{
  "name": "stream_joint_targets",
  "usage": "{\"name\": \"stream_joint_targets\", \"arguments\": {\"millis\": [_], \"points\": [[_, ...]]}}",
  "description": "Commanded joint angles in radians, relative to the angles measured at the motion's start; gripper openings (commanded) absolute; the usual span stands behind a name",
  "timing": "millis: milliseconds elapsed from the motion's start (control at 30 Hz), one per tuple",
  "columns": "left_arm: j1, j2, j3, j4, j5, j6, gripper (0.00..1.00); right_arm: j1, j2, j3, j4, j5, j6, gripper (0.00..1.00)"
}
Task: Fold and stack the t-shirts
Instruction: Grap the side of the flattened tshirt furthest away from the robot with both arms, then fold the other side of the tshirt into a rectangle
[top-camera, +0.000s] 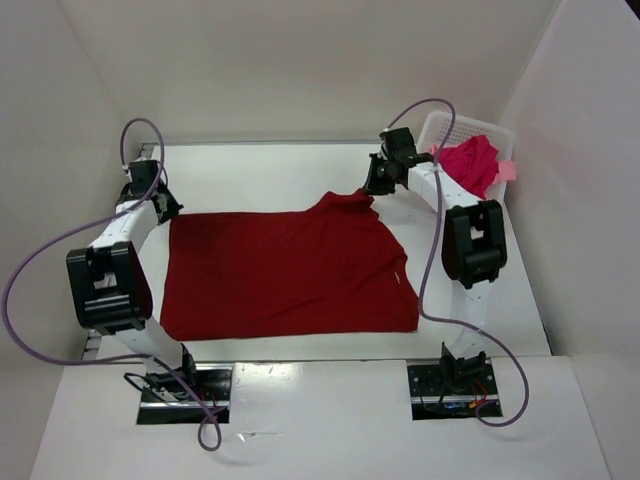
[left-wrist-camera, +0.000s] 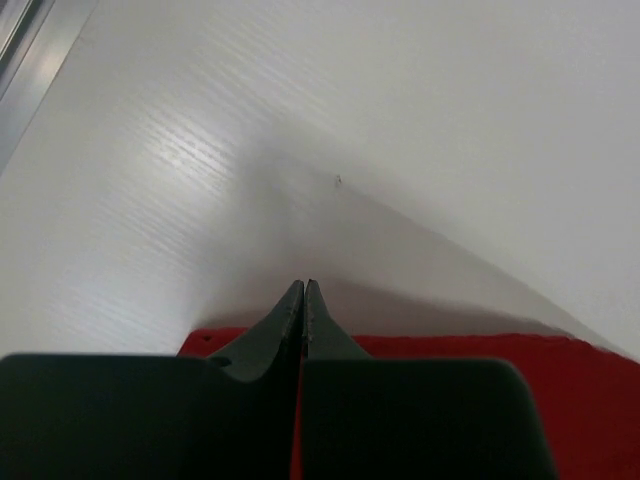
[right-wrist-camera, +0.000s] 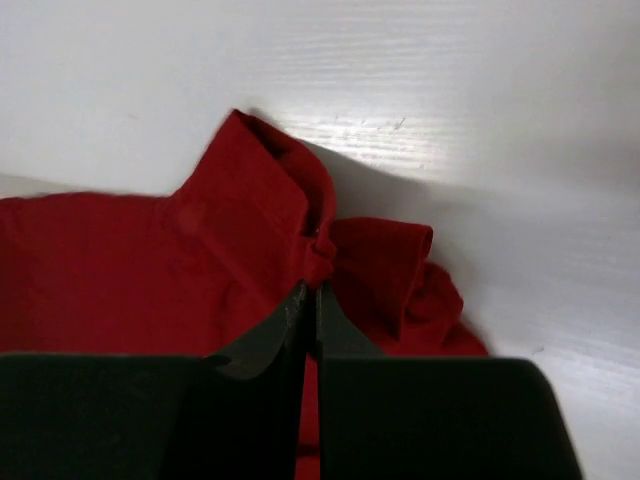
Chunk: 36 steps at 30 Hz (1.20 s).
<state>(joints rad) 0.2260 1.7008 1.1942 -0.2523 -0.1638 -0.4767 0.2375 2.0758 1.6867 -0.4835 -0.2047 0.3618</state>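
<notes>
A dark red t-shirt (top-camera: 290, 270) lies spread flat on the white table. My left gripper (top-camera: 163, 208) sits at its far left corner. In the left wrist view that gripper (left-wrist-camera: 303, 287) is shut, with the shirt's edge (left-wrist-camera: 560, 360) under it and a thin red strip showing between the fingers. My right gripper (top-camera: 376, 186) is at the shirt's far right corner, which is lifted a little. In the right wrist view it (right-wrist-camera: 311, 288) is shut on a bunched pinch of the dark red cloth (right-wrist-camera: 230, 230). A crimson-pink t-shirt (top-camera: 470, 163) lies heaped in the basket, with a light salmon bit (top-camera: 508, 170) beside it.
The white perforated basket (top-camera: 450, 128) stands at the back right corner, close behind my right arm. White walls close in the table at the back and both sides. A metal rail (left-wrist-camera: 30, 60) runs along the table's left edge.
</notes>
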Motion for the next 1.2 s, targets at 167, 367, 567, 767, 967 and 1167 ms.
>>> {"name": "stream_joint_targets", "arguments": {"millis": [167, 367, 567, 767, 967, 1167], "points": [[0.033, -0.22, -0.114, -0.047, 0.032, 0.007, 0.0, -0.006, -0.336, -0.26, 0.068, 0.033, 0.025, 0.08], [0.033, -0.27, -0.157, -0.111, 0.041, 0.026, 0.0, -0.006, -0.583, -0.514, 0.014, 0.064, 0.107, 0.08], [0.033, -0.282, -0.194, -0.142, 0.041, 0.035, 0.0, -0.082, -0.807, -0.723, -0.027, 0.005, 0.235, 0.08], [0.042, -0.259, -0.214, -0.142, 0.032, 0.044, 0.0, -0.144, -0.957, -0.835, -0.079, -0.061, 0.319, 0.08], [0.042, -0.259, -0.234, -0.174, -0.014, 0.044, 0.0, -0.153, -1.102, -0.964, -0.119, -0.144, 0.469, 0.1], [0.042, -0.268, -0.254, -0.215, -0.062, 0.055, 0.0, -0.141, -1.148, -1.006, -0.204, -0.105, 0.5, 0.1]]}}
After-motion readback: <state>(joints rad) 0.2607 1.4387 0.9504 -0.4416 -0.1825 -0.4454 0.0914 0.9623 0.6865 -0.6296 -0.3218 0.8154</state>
